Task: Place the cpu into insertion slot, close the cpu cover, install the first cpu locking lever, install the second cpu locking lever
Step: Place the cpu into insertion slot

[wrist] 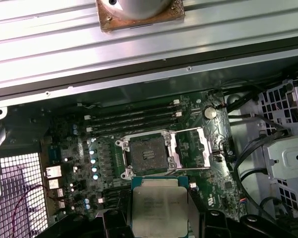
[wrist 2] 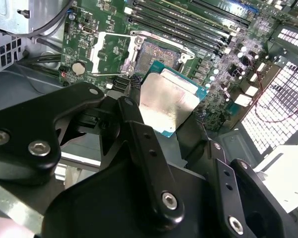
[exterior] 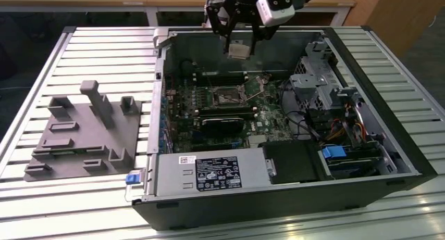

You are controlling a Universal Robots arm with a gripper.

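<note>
Slatted bench (exterior: 104, 52), open case (exterior: 278, 203): pincer (exterior: 240, 45) grips cpu (wrist 2: 166, 101) by opposite edges, bare socket (wrist: 148, 152) below it. Likely light, rigid, fragile; hold edges only.

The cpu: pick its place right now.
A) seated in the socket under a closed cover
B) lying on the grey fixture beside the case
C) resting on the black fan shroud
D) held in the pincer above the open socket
D: the pincer grips the cpu up in the air, while the socket lies bare with the cpu cover swung open beside it.
</note>
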